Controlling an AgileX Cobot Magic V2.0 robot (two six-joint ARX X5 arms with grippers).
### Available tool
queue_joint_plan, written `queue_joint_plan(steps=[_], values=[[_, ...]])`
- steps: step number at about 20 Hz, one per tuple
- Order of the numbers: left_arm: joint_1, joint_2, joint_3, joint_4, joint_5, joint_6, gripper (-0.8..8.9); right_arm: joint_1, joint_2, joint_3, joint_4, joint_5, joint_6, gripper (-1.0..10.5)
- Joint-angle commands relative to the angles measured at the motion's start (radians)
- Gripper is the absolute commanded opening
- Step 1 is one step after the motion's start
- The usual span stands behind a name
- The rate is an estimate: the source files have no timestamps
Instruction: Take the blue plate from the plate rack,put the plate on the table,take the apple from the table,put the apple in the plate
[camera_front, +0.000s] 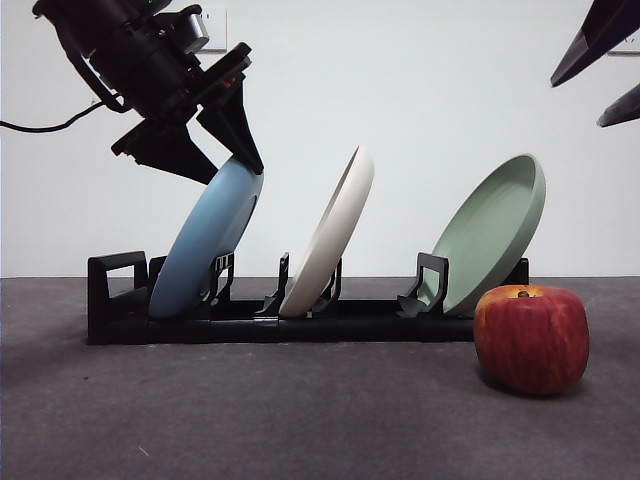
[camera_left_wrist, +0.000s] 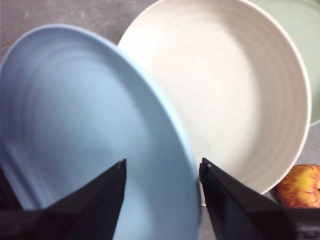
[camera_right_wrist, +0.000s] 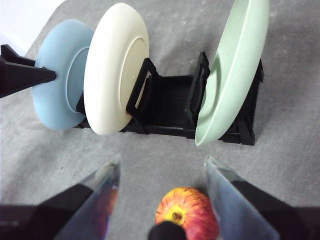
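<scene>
Your left gripper (camera_front: 232, 165) sits at the top rim of the blue plate (camera_front: 205, 245), one jaw on each side of the rim; whether the jaws actually press the plate you cannot tell. The plate leans in the end slot of the plate rack (camera_front: 115, 300), next to the block handle. Beside it, past an empty slot, leans the cream-white plate (camera_front: 330, 235), clear of the blue one's upper face, so it leaves room for the jaw on that side. The sage-green plate (camera_front: 495, 230) leans at the far end of the rack. The apple (camera_front: 531, 338) rests on the table (camera_front: 250, 410) just in front of that end. Your right gripper (camera_right_wrist: 162, 200) hovers above the apple, jaws spread and empty.
</scene>
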Motion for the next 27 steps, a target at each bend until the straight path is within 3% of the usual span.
queue_joint_plan(steps=[1, 2, 8, 12, 16, 21, 23, 27], values=[[-0.011, 0.003, -0.003, 0.008, 0.01, 0.023, 0.4, 0.002, 0.0, 0.005, 0.0, 0.001, -0.008, 2.8], [-0.016, 0.003, -0.003, 0.008, 0.01, 0.029, -0.17, 0.002, 0.0, 0.005, 0.0, 0.002, -0.008, 2.8], [-0.03, -0.018, 0.029, -0.032, 0.01, 0.031, -0.08, 0.002, 0.0, 0.005, -0.008, 0.008, -0.009, 2.8], [-0.036, -0.04, 0.157, -0.18, 0.009, 0.046, -0.08, 0.002, 0.002, 0.005, -0.024, 0.008, -0.026, 2.8], [-0.069, -0.084, 0.304, -0.37, 0.007, 0.132, -0.08, 0.002, 0.002, 0.005, -0.024, 0.008, -0.035, 2.8], [-0.159, -0.229, 0.346, -0.495, -0.005, 0.183, -0.08, 0.001, 0.002, 0.005, -0.024, 0.009, -0.035, 2.8], [-0.229, -0.291, 0.346, -0.557, -0.105, 0.213, -0.08, 0.0, 0.002, 0.005, -0.024, 0.023, -0.035, 2.8], [-0.454, -0.389, 0.335, -0.639, -0.337, 0.244, -0.08, 0.0, 0.002, 0.005, -0.024, 0.138, -0.034, 2.8]])
